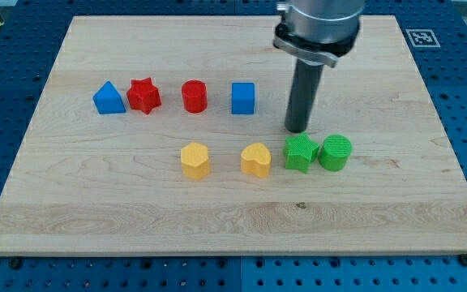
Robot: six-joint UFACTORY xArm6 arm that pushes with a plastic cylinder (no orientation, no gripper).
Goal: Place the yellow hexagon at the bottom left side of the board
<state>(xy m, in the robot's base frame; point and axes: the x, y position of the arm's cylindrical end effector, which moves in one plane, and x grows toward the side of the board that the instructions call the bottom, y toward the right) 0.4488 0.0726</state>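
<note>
The yellow hexagon [194, 160] sits a little below the board's middle, left of centre. A yellow heart [256, 160] lies to its right. My tip [298, 130] rests on the board just above the green star [299, 152], well to the right of the yellow hexagon and apart from it. The rod rises from the tip toward the view's top.
A green cylinder [335, 152] stands right of the green star. A row above holds a blue triangle [109, 98], a red star [144, 95], a red cylinder [194, 96] and a blue cube [243, 98]. The wooden board [96, 219] lies on a blue perforated table.
</note>
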